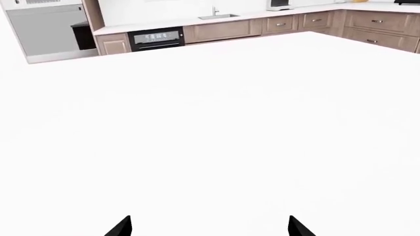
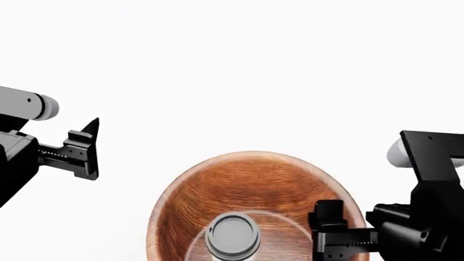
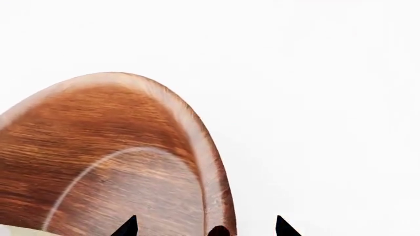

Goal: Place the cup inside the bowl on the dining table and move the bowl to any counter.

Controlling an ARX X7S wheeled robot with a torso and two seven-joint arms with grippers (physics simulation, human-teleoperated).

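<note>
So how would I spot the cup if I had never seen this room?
Start at the big white dining table and find the large reddish-brown wooden bowl near the robot, between its two arms. The cup stands inside that bowl, on the paler ring at its base. From above it shows as a small flat grey round lid, the only grey thing on the wood.

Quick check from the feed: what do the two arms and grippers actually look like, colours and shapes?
Both arms are matte black, blocky housings with a pale grey rounded cylinder link each. The left gripper has black angular jaws with pointed tips and a toothed rack along its rail. The right gripper is the same black, boxy build. No cables or markings are visible.
</note>
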